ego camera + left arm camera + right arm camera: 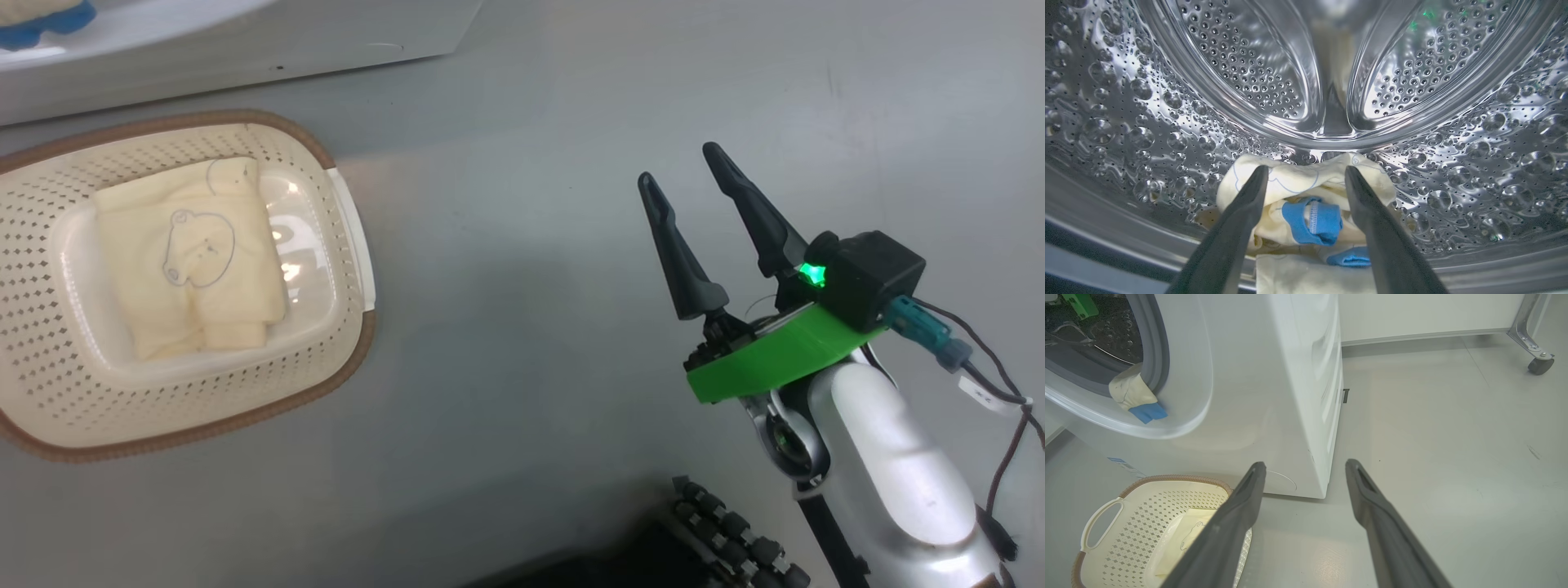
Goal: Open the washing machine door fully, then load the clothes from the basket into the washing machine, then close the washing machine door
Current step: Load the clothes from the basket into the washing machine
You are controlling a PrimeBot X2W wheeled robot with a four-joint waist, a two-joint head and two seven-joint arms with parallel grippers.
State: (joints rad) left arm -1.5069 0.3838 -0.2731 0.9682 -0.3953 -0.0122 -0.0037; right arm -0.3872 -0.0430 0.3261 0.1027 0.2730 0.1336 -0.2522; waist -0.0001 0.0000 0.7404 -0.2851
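clothes in washing machine, beyond spread left gripper

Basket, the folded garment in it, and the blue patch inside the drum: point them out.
basket (57,384): head view, perforated side wall.
folded garment (192,257): head view, printed middle.
blue patch (1314,220): left wrist view, its centre.

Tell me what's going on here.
The robot is loading laundry. Its left gripper is inside the drum of the washing machine, fingers apart, above pale yellow clothes lying on the drum floor. Some cloth trails over the gasket. The right gripper is open and empty above the floor beside the basket, where one folded garment is yet to be loaded.
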